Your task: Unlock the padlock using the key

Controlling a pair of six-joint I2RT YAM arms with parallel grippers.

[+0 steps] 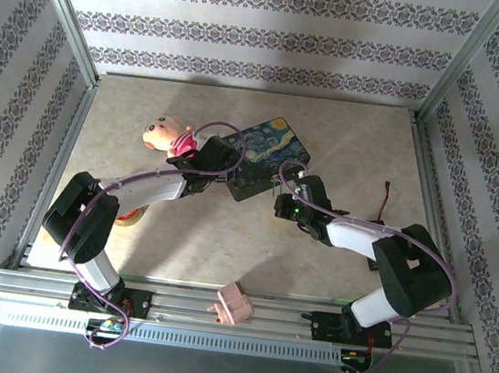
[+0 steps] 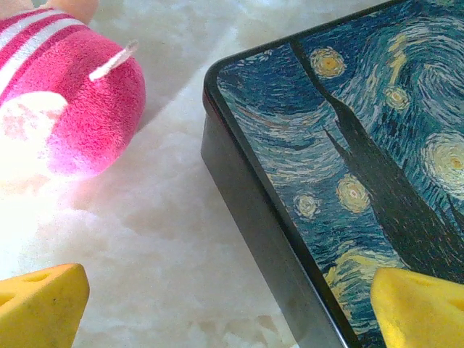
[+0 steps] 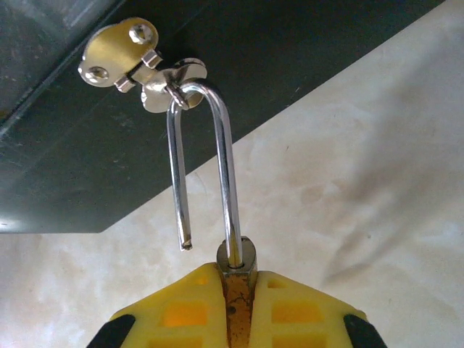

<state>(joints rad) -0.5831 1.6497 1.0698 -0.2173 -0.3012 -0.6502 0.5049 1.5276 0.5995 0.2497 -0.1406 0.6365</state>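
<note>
Your right gripper (image 3: 236, 308) clamps the sprung padlock (image 3: 236, 255); pull askew and it snags the box latch (image 3: 138, 58). Left gripper (image 2: 228, 308) gapes open.

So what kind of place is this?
Probably a robot practice booth, not a real room: patterned wallpaper panels in a metal frame, with a left arm and right arm bolted to a rail at a marble-look table.

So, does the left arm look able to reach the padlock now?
Hardly, I think: the right gripper is shut on the padlock, so only its shackle, hooked in the latch, is bare. The left gripper is open astride the box edge.
</note>
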